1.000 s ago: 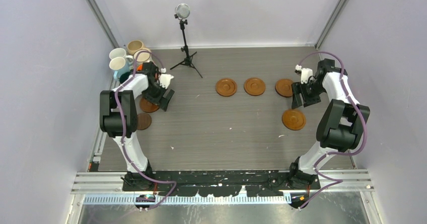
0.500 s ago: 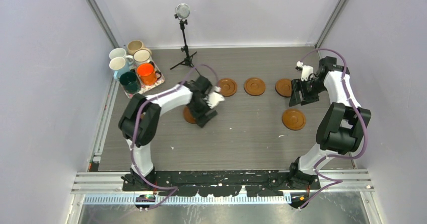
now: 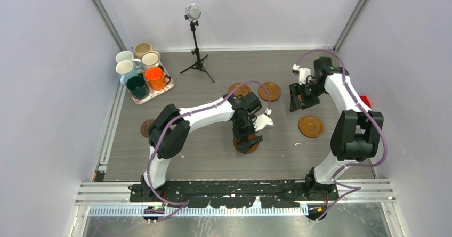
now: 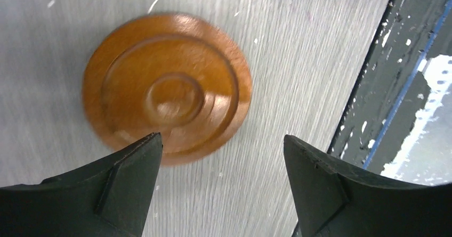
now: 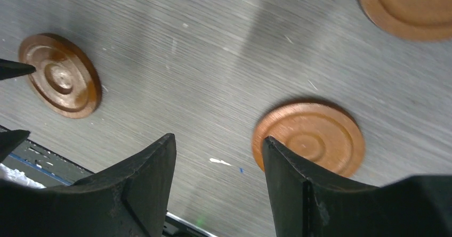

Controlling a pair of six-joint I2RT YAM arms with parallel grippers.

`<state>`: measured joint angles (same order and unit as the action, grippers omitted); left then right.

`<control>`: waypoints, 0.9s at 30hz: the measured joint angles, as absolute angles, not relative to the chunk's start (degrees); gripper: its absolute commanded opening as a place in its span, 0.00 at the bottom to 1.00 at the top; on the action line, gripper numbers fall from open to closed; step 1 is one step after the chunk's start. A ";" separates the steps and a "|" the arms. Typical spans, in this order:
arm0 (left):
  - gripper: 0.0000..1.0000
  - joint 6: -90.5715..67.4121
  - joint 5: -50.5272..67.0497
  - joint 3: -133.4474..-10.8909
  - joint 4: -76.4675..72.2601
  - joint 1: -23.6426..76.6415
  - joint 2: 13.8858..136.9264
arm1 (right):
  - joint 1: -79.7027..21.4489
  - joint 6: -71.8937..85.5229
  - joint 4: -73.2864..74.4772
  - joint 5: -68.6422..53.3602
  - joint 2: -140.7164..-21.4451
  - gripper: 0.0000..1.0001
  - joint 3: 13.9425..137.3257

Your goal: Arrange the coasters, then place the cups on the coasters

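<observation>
Hovering over a coaster [image 4: 168, 96] toward the middle of the worktop's near edge, the left claw [image 4: 221, 138] is spread wide.
The round coaster lies flat, ringed face up; the right claw [image 5: 218, 137] gapes, holding nothing.

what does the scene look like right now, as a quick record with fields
cups: six, all grouped on the tray at the far left
coasters: six visible from above, all bare
left gripper: open, just above the near coaster, which lies flat on the table
right gripper: open, nothing between its fingers, over the far right of the table
progress: no cup on a coaster yet
</observation>
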<state>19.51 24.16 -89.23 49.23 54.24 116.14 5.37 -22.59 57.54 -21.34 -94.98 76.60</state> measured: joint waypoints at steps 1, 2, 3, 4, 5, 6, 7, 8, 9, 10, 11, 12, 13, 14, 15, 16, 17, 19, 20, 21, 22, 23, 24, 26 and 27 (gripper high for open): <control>0.87 19.44 24.51 -89.19 49.67 53.54 115.50 | 3.81 -21.93 56.97 -21.12 -94.98 0.65 76.51; 0.88 19.40 24.99 -88.77 50.06 52.27 114.17 | 2.15 -21.23 56.34 -20.91 -94.98 0.65 76.44; 0.88 19.35 25.39 -88.38 50.43 51.00 112.86 | 0.25 -20.43 55.55 -20.49 -94.98 0.65 76.38; 0.88 19.27 26.06 -87.55 50.70 48.95 110.61 | -1.85 -19.51 54.76 -20.18 -94.98 0.65 76.34; 0.88 19.18 26.63 -86.59 51.00 46.52 108.01 | -4.03 -18.74 53.95 -19.84 -94.98 0.65 76.34; 0.88 19.11 27.11 -85.71 51.27 44.23 105.71 | -6.28 -17.98 53.21 -19.55 -94.98 0.65 76.34; 0.89 18.96 27.55 -84.60 51.33 41.45 103.07 | -8.78 -17.32 52.45 -19.38 -95.02 0.65 76.34; 0.89 18.81 28.10 -83.13 51.35 38.00 100.03 | -11.03 -16.80 51.83 -19.14 -95.15 0.65 76.34; 0.89 18.83 28.62 -81.38 51.48 33.87 96.55 | -13.04 -16.32 51.27 -18.92 -95.31 0.65 76.34; 0.90 18.83 28.84 -79.96 51.72 30.72 93.95 | -15.66 -15.86 50.57 -18.46 -95.70 0.65 76.34; 0.90 18.87 28.97 -78.50 51.79 27.20 91.57 | -17.91 -15.57 49.98 -17.96 -96.20 0.66 76.34; 0.90 19.11 29.21 -76.71 51.99 23.20 89.12 | -19.92 -15.27 49.41 -17.41 -96.77 0.67 76.34; 0.90 19.57 29.43 -74.98 52.58 19.38 86.96 | -22.39 -14.98 48.73 -16.51 -97.56 0.68 76.34; 0.90 19.92 29.65 -73.71 53.17 16.34 85.45 | -24.58 -14.74 48.03 -15.79 -98.37 0.69 76.27; 0.90 20.45 30.15 -72.14 54.04 12.47 83.85 | -26.70 -14.66 47.37 -14.92 -99.07 0.70 76.16; 0.90 21.28 30.76 -70.89 55.05 9.10 82.76 | -28.75 -14.61 46.68 -13.91 -99.79 0.70 75.94; 0.91 22.04 31.31 -69.78 55.90 5.72 81.95 | -30.83 -14.59 46.00 -12.75 -100.47 0.71 75.68; 0.91 23.77 32.25 -68.29 57.65 0.10 81.19 | -34.76 -14.59 44.71 -10.33 -101.73 0.73 74.89; 0.91 24.77 32.82 -67.64 58.48 -2.61 80.97 | -36.56 -14.57 44.18 -9.17 -102.30 0.74 74.50; 0.91 25.96 33.50 -66.96 59.24 -5.28 80.82 | -38.15 -14.57 43.62 -8.08 -102.80 0.74 74.08; 0.91 26.46 33.95 -66.48 59.70 -6.94 80.73 | -39.62 -14.55 43.24 -7.11 -103.20 0.74 73.73; 0.91 27.49 34.68 -65.87 60.36 -9.02 80.66 | -41.08 -14.50 42.85 -6.07 -103.57 0.74 73.38; 0.90 28.23 35.40 -65.34 61.04 -10.83 80.64 | -42.28 -14.46 42.59 -5.17 -103.90 0.74 73.17; 0.90 29.63 36.77 -64.71 62.30 -13.80 80.68 | -44.16 -14.44 41.71 -3.25 -104.36 0.75 72.79; 0.90 30.41 37.58 -64.64 62.98 -15.18 80.77 | -44.77 -14.46 41.17 -2.17 -104.55 0.75 72.55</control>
